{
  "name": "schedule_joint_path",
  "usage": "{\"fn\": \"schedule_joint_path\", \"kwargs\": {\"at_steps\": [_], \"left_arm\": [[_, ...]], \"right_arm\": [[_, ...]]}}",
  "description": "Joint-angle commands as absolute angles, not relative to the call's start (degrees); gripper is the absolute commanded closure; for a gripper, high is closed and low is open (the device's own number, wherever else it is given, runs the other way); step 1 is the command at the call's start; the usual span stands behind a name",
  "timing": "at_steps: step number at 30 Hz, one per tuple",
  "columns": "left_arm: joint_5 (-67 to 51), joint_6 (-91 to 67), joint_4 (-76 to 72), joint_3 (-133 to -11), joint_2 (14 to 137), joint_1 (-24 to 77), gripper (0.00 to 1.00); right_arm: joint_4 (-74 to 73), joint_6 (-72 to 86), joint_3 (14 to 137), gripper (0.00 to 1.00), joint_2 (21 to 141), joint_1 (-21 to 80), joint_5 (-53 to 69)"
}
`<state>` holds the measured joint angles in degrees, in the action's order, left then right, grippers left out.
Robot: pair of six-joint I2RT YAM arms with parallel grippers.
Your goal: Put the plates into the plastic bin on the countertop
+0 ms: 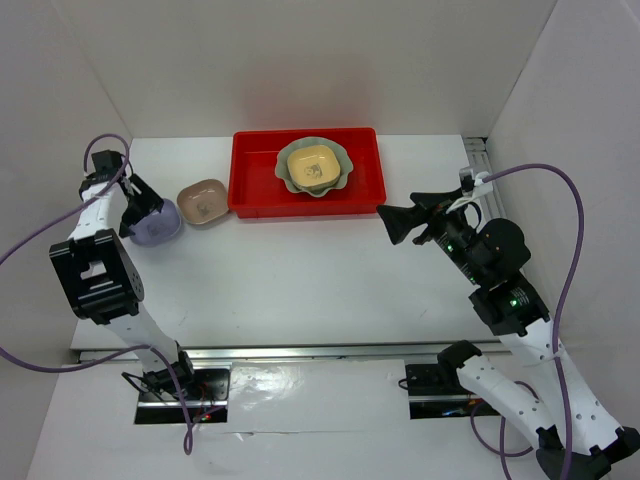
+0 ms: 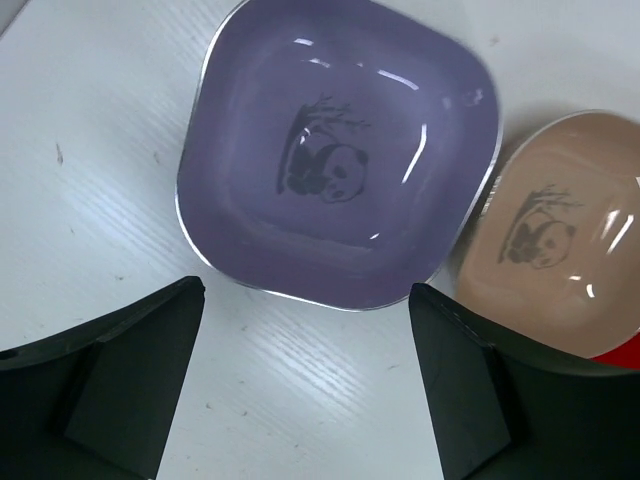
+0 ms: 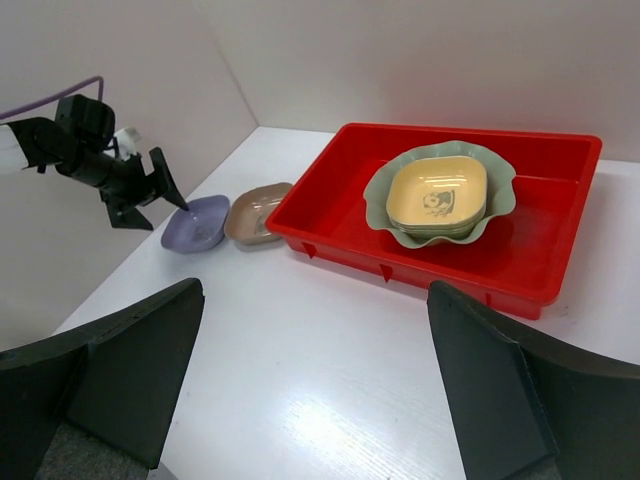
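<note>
The red plastic bin (image 1: 255, 175) stands at the back of the white countertop (image 1: 300, 280). In it lies the large pale-green scalloped plate (image 1: 340, 170) with a stack of small plates on it, a yellow one (image 1: 313, 165) on top. A tan-pink plate (image 1: 203, 200) and a lavender plate (image 1: 157, 224) sit on the countertop left of the bin. My left gripper (image 1: 142, 205) is open just above the lavender plate (image 2: 335, 150), at its near edge. My right gripper (image 1: 392, 222) is open and empty, right of the bin's front corner. The other plates are hidden.
White walls close in the countertop on the left, back and right. A metal rail (image 1: 478, 160) runs along the right wall. The tan-pink plate (image 2: 555, 240) touches or nearly touches the lavender one. The bin also shows in the right wrist view (image 3: 340, 220).
</note>
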<state>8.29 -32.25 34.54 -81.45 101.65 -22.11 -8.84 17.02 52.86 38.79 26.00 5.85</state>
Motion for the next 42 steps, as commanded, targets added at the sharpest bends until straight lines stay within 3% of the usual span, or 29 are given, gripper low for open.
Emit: {"fn": "schedule_joint_path", "kwargs": {"at_steps": [1,16,20,24,28,33,42], "left_arm": [[7.74,-33.05,33.05,-78.41,98.88,-24.86,0.04],[6.86,-33.13,26.81,-70.66,103.71,-27.86,0.1],[6.86,-33.13,26.02,-71.19,105.9,-27.86,0.27],[8.43,-33.74,26.8,-71.19,107.13,-27.86,0.59],[9.14,-33.75,26.81,-71.19,107.14,-27.86,0.71],[9.14,-34.37,33.27,-74.26,106.0,-27.86,1.0],[10.9,-37.09,37.71,-76.73,92.48,-27.86,1.0]], "right_arm": [[-7.91,16.17,53.17,0.0,38.32,25.84,7.9],[-7.38,15.64,53.17,0.0,37.27,25.84,9.14],[-6.33,15.64,52.65,0.0,37.27,25.84,9.14],[-6.33,15.64,52.65,0.0,37.79,25.84,8.61],[-6.33,15.64,52.65,0.0,38.32,25.84,9.14],[-6.33,15.64,52.65,0.0,38.32,25.84,8.62],[-6.33,15.64,52.65,0.0,38.32,25.84,8.61]]}}
